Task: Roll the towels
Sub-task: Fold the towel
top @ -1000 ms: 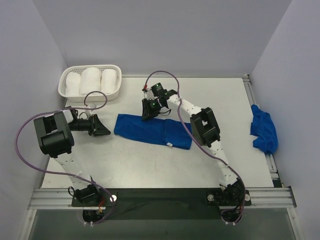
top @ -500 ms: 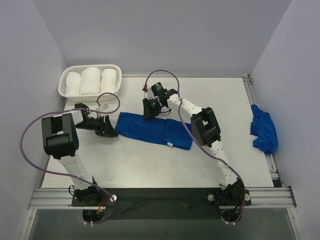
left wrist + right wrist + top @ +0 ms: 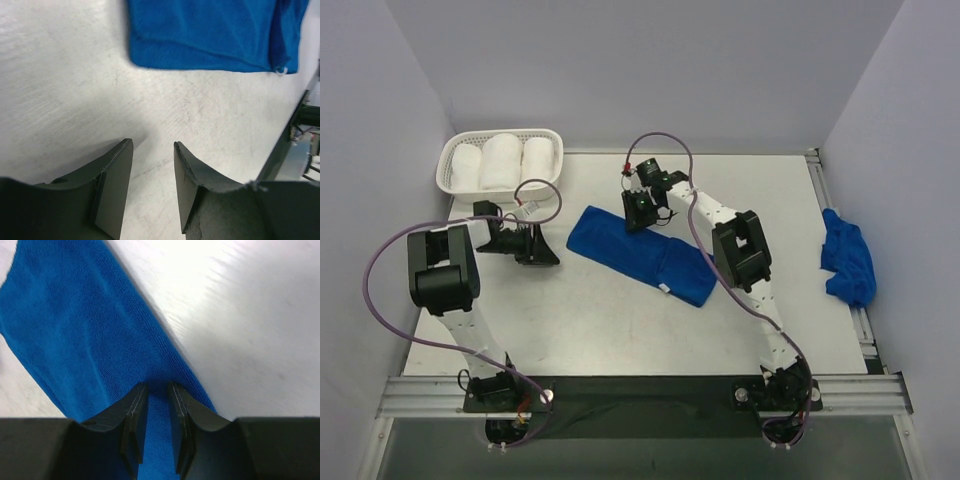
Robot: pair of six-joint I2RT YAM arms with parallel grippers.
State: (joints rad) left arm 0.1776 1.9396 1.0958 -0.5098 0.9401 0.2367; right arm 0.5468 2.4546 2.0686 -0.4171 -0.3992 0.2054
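Note:
A long royal-blue towel (image 3: 645, 252) lies flat and slanted across the middle of the table. My right gripper (image 3: 638, 212) sits on its far edge, near the left end. In the right wrist view the right gripper (image 3: 157, 386) is shut on a pinch of the towel (image 3: 75, 325), and blue cloth fills the narrow gap. My left gripper (image 3: 546, 254) rests on the table just left of the towel's end, apart from it. In the left wrist view the left gripper (image 3: 152, 145) is open with bare table between its fingers, and the towel (image 3: 215, 35) lies ahead. A second towel (image 3: 847, 258) lies crumpled at the table's right edge.
A white basket (image 3: 448, 178) with three white towel rolls stands at the back left corner. Purple walls close in the table on the left, back and right. A metal rail (image 3: 640, 392) runs along the near edge by the arm bases.
My left gripper opened and moved right, towards the towel's left end. My right gripper pulled the towel's far edge back and to the right, so the strip now slants more steeply.

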